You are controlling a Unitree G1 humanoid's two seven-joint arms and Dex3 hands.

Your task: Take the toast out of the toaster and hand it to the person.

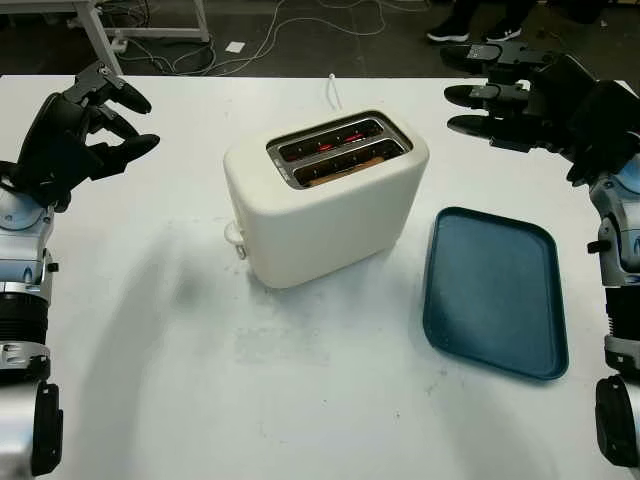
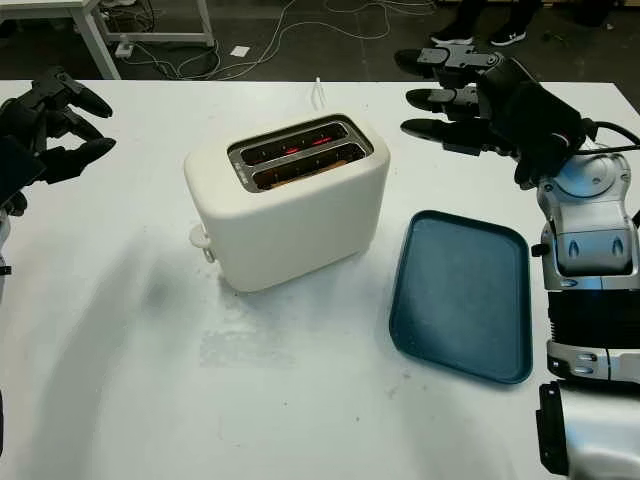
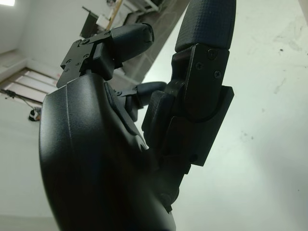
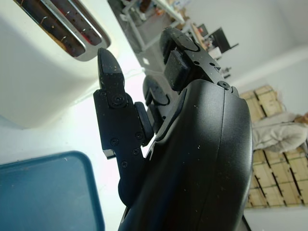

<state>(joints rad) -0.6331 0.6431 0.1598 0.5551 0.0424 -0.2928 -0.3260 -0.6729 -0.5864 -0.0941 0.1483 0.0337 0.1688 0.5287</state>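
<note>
Right hand: the right hand is held above the far right part of the table, beyond the tray and to the right of the toaster. Nothing is held in it. No contact with the toaster or the tray is seen.

Right hand, wrist view: the black shell is seen close up, with one finger reaching toward the toaster's slots.

Left hand: the left hand is raised over the far left part of the table, well apart from the toaster. Nothing is gripped by it and its fingers are curled.

Toast: a slice of toast is seated low in the nearer slot of the toaster; only its brown top edge is seen. It is untouched by either hand.

Toaster: a cream toaster is placed near the middle of the table, turned at an angle. Red glow is seen in the farther slot. A round knob is set on its left end, and a white cord is run from behind it.

Tray: a dark blue tray is laid flat just right of the toaster, with a narrow gap between them.

Table: the white table is marked with faint scuffs in front of the toaster.

Background: a person's shoes are seen on the dark floor beyond the far edge, along with cables.
</note>
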